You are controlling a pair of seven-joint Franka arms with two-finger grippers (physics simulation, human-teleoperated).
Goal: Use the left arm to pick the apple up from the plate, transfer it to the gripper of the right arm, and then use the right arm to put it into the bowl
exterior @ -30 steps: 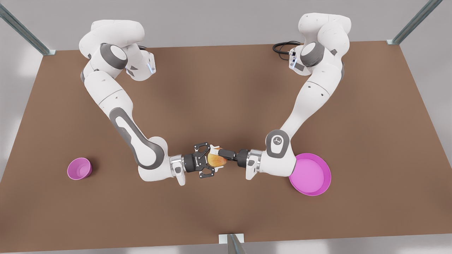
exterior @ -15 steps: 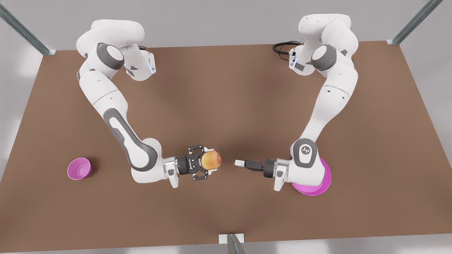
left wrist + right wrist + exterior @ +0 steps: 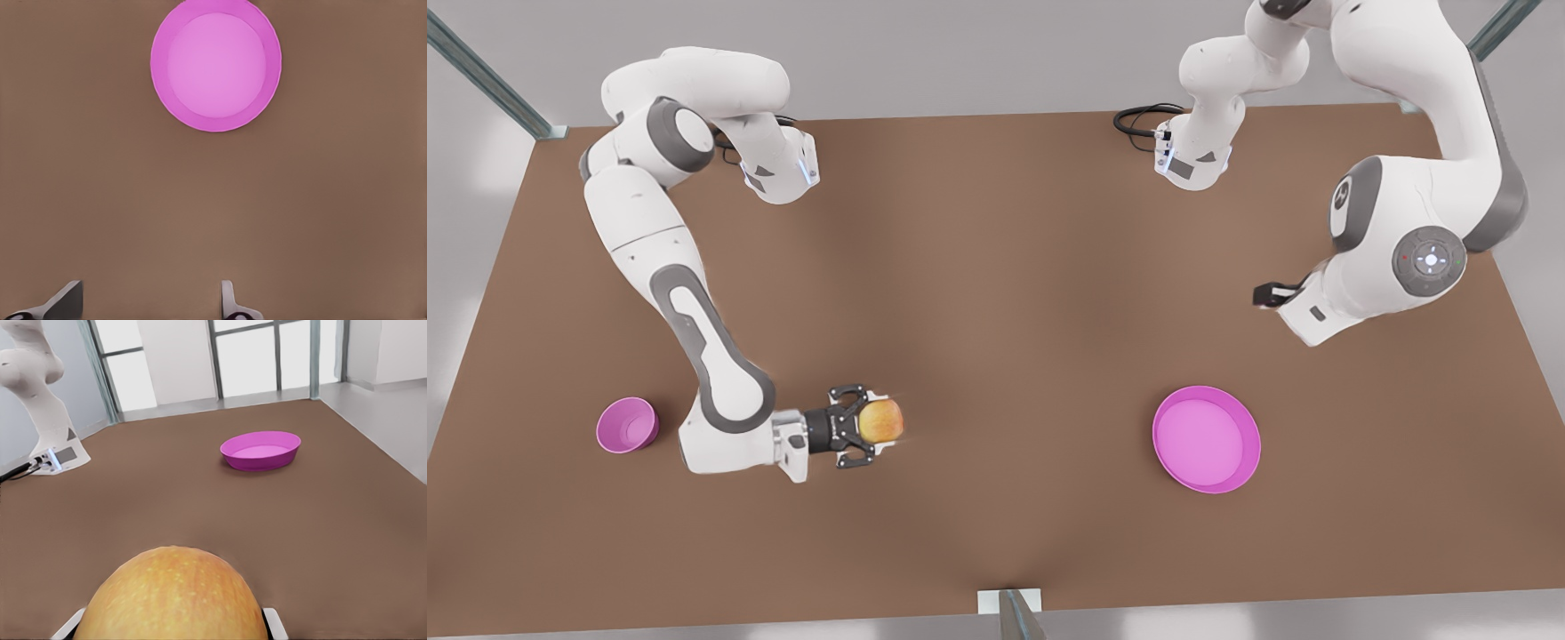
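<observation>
While the round yellow-orange apple with a reddish blush (image 3: 880,420) hangs above the brown worktop (image 3: 996,293), the right arm's black splayed-linkage claw (image 3: 869,422) is clamped on it, its fingers (image 3: 273,621) pressed to either side of the fruit. Seen from the front view, apple and claw sit toward the near edge of the worktop, between the two pink dishes and nearer the bowl. The small deep magenta-pink bowl (image 3: 628,425) stands on the worktop just beyond that arm's wrist, toward the near corner at the front view's left. The wide shallow magenta-pink plate (image 3: 1208,438) lies well apart, toward the near edge at the front view's right, with nothing on it. The left arm's slim black claw (image 3: 1269,293) is raised high near the edge at the front view's right, looking down on the plate (image 3: 215,65); its white fingertips (image 3: 228,297) stand apart, holding nothing.
</observation>
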